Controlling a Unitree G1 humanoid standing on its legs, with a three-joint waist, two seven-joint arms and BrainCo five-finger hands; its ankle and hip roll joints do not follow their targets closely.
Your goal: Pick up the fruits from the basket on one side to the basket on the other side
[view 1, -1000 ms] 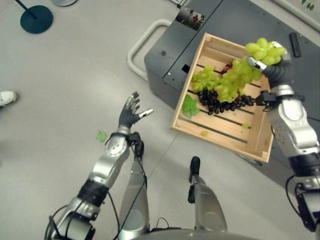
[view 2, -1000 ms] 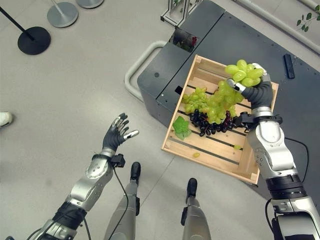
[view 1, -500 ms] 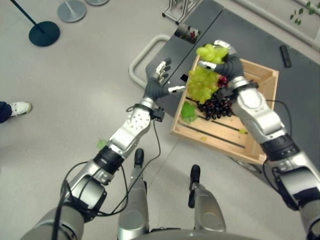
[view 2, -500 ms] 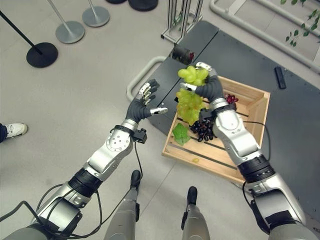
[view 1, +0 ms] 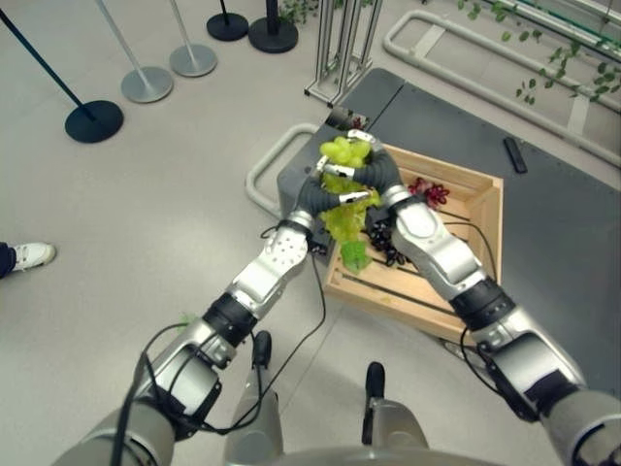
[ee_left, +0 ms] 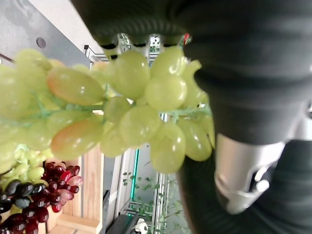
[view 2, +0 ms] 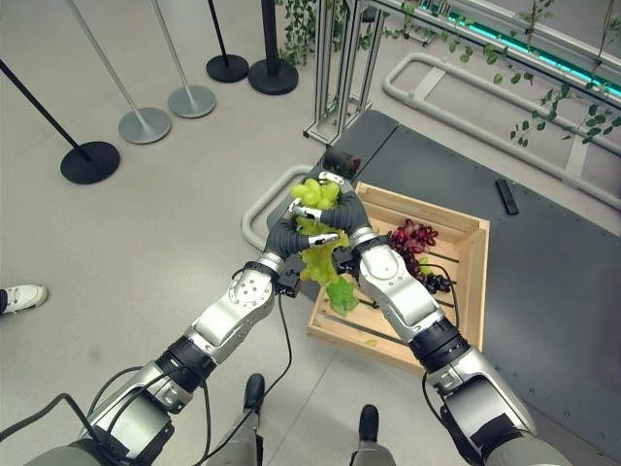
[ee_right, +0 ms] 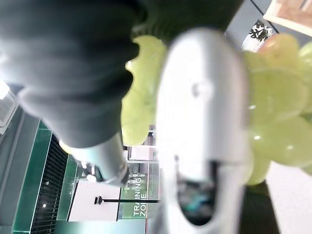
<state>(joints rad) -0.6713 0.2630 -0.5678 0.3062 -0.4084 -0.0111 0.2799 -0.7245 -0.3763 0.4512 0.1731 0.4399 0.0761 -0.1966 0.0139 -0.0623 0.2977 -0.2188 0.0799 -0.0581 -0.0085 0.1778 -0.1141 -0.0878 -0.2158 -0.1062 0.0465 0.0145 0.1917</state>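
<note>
On my feed, grey floor with black-based stanchions (view 2: pixel 89 162) surrounds a dark grey platform (view 2: pixel 563 291) carrying the wooden crate (view 2: pixel 470 277). Both hands meet above the crate's near-left corner: my right hand (view 2: pixel 342 202) has its fingers curled round the green grape bunch (view 2: pixel 315 254), and my left hand (view 2: pixel 287 228) is still open beside it. Dark and red grapes (view 2: pixel 413 245) remain inside the crate.
</note>
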